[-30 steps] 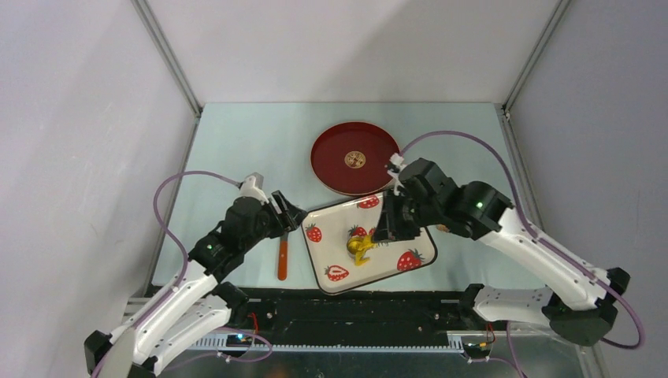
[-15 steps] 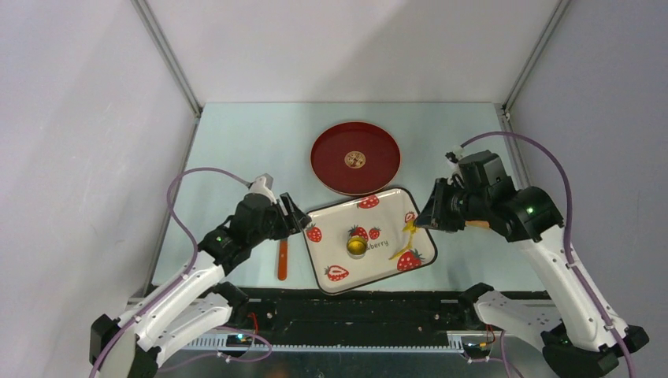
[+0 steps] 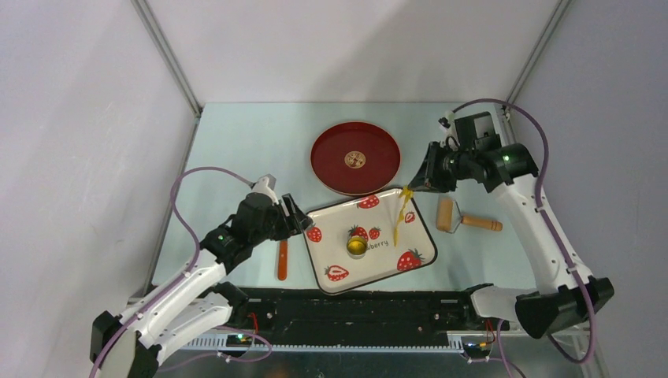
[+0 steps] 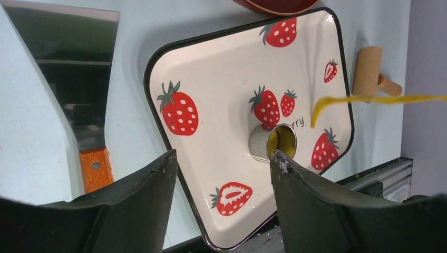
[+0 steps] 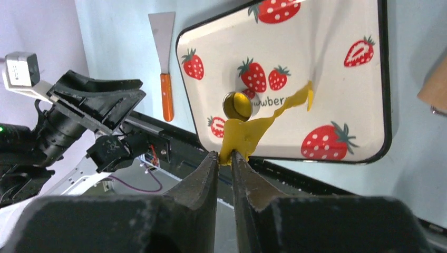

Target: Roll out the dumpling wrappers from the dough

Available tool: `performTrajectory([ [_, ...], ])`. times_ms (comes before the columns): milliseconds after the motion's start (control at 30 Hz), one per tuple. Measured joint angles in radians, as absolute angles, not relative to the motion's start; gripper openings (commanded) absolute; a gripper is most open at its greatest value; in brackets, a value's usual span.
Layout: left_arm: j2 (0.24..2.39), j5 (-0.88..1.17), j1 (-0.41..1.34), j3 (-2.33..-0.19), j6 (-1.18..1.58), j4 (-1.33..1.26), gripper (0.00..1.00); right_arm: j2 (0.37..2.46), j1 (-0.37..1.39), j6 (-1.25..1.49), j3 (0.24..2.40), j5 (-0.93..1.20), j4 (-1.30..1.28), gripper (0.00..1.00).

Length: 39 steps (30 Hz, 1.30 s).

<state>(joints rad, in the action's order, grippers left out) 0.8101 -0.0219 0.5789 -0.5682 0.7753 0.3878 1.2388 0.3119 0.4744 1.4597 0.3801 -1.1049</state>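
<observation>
Three grey walls [image 3: 79,118] enclosed a pale green bench [image 3: 236,142]. Thin, ragged yellow dough [image 5: 243,134] dangled from the right fingers [image 5: 197,184] clamped on it; left fingers [image 4: 132,205] stood apart.

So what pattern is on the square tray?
Red strawberries on cream white, with a thin dark rim; the tray shows best in the left wrist view.

Soft, even room light, with no harsh glare anywhere.
From overhead the table [image 3: 236,142] is bright and flat-lit, with only faint shadows by the arms. In the left wrist view the spatula blade [image 4: 63,68] mirrors dark shapes, the hanging dough [image 4: 369,98] looks smeared, and the fingers [image 4: 132,211] of the left gripper [image 4: 222,154] sit dim and soft. In the right wrist view the right gripper [image 5: 224,154] blurs to black up close, and a pale sheen streaks the tray [image 5: 337,79].
</observation>
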Motion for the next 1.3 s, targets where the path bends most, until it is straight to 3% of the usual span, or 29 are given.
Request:
performTrajectory([
  [67, 0.813, -0.022, 0.579, -0.568, 0.775, 0.388, 0.7, 1.267, 0.306, 0.461, 1.467, 0.382, -1.084, 0.23],
  [267, 0.82, -0.021, 0.579, -0.568, 0.773, 0.388, 0.7, 1.347, 0.303, 0.434, 1.44, 0.378, -1.025, 0.51],
  [500, 0.834, -0.019, 0.579, -0.568, 0.766, 0.387, 0.7, 1.41, 0.319, 0.406, 1.328, 0.332, -0.965, 0.74],
  [767, 0.85, -0.005, 0.579, -0.569, 0.764, 0.384, 0.7, 1.511, 0.363, 0.391, 1.242, 0.307, -0.872, 0.93],
  [1033, 0.852, 0.037, 0.579, -0.573, 0.757, 0.376, 0.7, 1.653, 0.397, 0.421, 1.128, 0.37, -0.727, 0.99],
  [1300, 0.884, 0.061, 0.594, -0.578, 0.758, 0.353, 0.7, 1.672, 0.493, 0.414, 1.129, 0.17, -0.724, 0.99],
])
